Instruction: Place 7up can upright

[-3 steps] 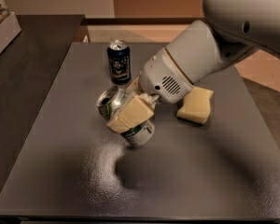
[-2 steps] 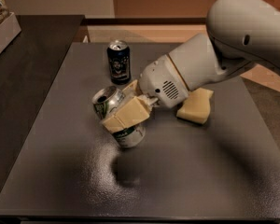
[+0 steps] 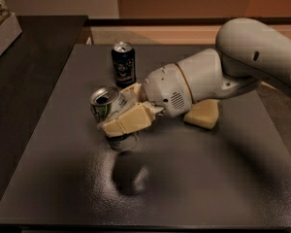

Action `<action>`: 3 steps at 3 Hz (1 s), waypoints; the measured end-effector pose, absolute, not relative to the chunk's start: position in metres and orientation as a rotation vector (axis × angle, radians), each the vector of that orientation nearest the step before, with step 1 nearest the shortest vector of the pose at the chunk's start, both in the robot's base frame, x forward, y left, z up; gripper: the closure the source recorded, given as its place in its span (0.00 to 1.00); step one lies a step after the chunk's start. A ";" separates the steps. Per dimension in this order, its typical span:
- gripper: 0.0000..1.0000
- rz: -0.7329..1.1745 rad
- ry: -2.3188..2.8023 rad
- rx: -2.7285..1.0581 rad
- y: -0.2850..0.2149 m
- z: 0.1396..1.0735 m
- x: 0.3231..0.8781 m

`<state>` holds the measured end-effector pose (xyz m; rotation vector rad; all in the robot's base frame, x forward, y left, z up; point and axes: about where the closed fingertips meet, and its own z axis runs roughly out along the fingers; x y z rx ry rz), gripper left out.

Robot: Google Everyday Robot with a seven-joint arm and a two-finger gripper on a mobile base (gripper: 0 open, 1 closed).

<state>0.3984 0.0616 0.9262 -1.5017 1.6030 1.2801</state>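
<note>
The 7up can (image 3: pixel 105 107), silver-grey with green and white print, is held in my gripper (image 3: pixel 120 111) above the dark table (image 3: pixel 194 178). It is close to upright, leaning a little, with its pull-tab top up and to the left. Its base hangs over its own shadow. The cream fingers (image 3: pixel 128 121) clamp across the can's side. My white arm reaches in from the right.
A dark blue can (image 3: pixel 122 63) stands upright behind the gripper. A yellow sponge-like block (image 3: pixel 202 114) lies to the right, partly under my arm. A white box (image 3: pixel 2 30) sits on the left counter.
The arm has swung lower and leftward. The held can has turned from tilted toward upright.
</note>
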 end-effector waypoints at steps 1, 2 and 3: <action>1.00 1.302 1.533 -1.507 0.063 0.922 0.395; 1.00 1.321 1.491 -1.515 0.062 0.915 0.391; 1.00 1.339 1.446 -1.518 0.060 0.906 0.387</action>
